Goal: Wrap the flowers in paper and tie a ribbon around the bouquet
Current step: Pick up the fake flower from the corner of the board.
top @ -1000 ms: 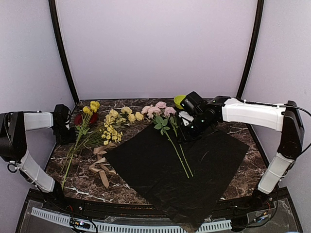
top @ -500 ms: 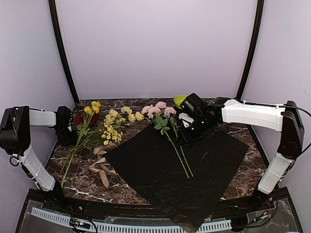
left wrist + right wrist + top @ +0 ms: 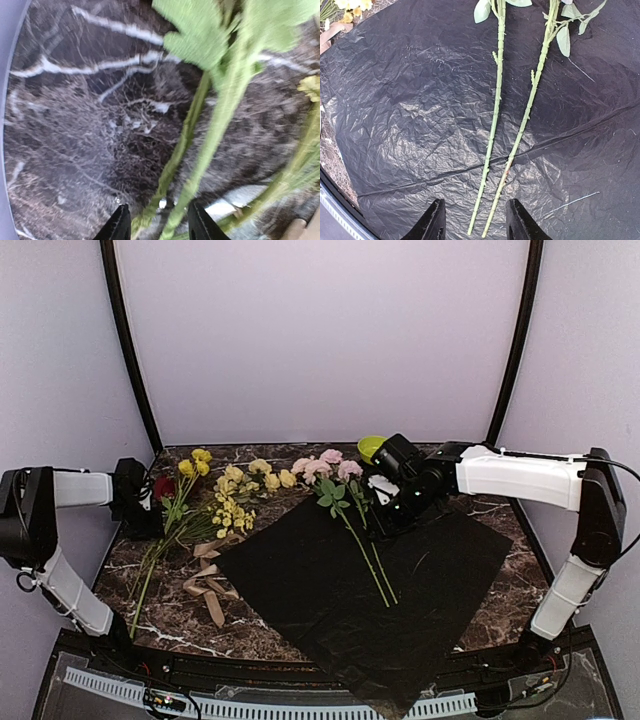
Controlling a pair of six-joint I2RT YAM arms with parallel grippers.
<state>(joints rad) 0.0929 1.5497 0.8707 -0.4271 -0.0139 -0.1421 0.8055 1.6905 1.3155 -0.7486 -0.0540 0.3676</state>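
Note:
The black crinkly paper [image 3: 400, 590] lies spread over the middle of the table. Two pink flowers [image 3: 325, 466] rest on it, their long green stems [image 3: 492, 125] running down the sheet. My right gripper [image 3: 475, 222] hovers open over the stem ends and holds nothing; in the top view it [image 3: 385, 512] sits at the sheet's far edge. More flowers, yellow blooms [image 3: 236, 502] and a red one [image 3: 163, 485], lie at the left. My left gripper [image 3: 156, 225] is open, with two blurred stems [image 3: 220, 115] running between its fingers. The beige ribbon [image 3: 205, 580] lies crumpled left of the paper.
A yellow-green bowl-like object [image 3: 370, 447] stands at the back behind the right wrist. The marbled tabletop [image 3: 170, 615] shows around the sheet. Dark frame posts [image 3: 130, 350] rise at both back corners. The paper's near corner [image 3: 400, 702] overhangs the front edge.
The yellow and red bunch at the left has shifted slightly to the right along with my left gripper. The right gripper and the pink flowers have hardly moved.

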